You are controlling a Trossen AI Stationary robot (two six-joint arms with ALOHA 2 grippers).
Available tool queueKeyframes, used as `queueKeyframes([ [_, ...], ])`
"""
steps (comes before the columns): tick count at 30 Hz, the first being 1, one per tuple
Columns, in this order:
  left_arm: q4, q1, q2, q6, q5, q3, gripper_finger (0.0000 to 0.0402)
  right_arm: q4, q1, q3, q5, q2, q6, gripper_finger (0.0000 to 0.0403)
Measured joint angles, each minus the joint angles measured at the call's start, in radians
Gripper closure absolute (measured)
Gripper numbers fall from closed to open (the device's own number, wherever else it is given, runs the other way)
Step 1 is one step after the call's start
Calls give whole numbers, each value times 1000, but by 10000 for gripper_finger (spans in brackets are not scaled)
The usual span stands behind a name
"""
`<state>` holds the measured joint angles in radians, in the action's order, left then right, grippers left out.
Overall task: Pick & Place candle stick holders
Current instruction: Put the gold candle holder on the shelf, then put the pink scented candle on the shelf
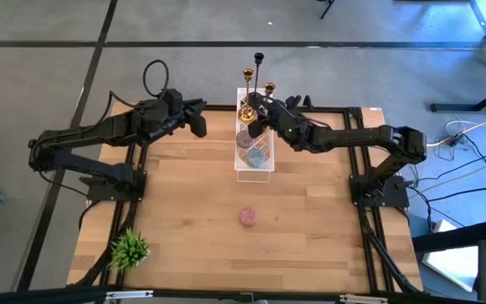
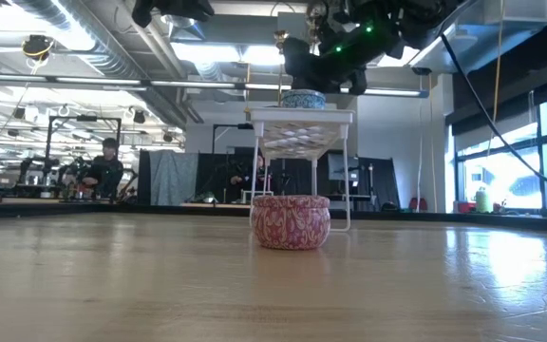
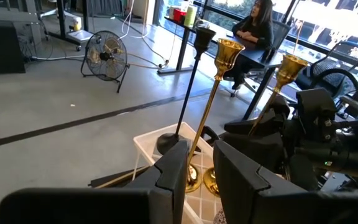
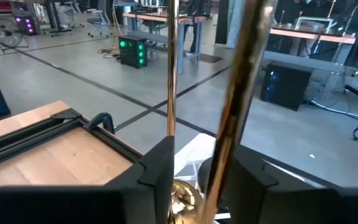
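Three candle stick holders stand upright by their round bases at the far end of a white wire tray (image 1: pixel 255 173): a black one (image 3: pixel 191 87), a gold one (image 3: pixel 213 106) and a second gold one (image 3: pixel 278 81). My right gripper (image 1: pixel 258 116) is open at the tray's far end, and its fingers stand on either side of a gold stem (image 4: pixel 244 74). Another gold stem (image 4: pixel 171 62) rises beyond it. My left gripper (image 1: pixel 201 125) hovers left of the tray, empty, its fingers (image 3: pixel 173 174) a narrow gap apart. My right gripper has a finger on each side of the gold holder's stem (image 4: pixel 219 162), low on the stem and coming level from the table's right. The stem runs close along one finger (image 4: pixel 253 180); I cannot tell whether it touches.
A blue and a purplish patterned tin (image 1: pixel 255 155) sit in the tray, which stands raised on thin legs (image 2: pixel 348 180). A pink patterned tin (image 1: pixel 248 217) rests on the table's middle. A green plant tuft (image 1: pixel 129 249) lies near the front left corner. People sit in the room beyond.
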<state>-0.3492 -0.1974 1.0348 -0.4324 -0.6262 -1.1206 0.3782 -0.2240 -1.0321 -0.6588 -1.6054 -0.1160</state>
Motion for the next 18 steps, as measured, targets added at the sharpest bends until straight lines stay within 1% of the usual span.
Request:
queueKeyframes([
  [9,1,0,0,-3,0,0,327,3,38,0,-62,10,38,249],
  [18,1,0,0,-18,0,0,327,-12,68,-1,-134,75,54,236],
])
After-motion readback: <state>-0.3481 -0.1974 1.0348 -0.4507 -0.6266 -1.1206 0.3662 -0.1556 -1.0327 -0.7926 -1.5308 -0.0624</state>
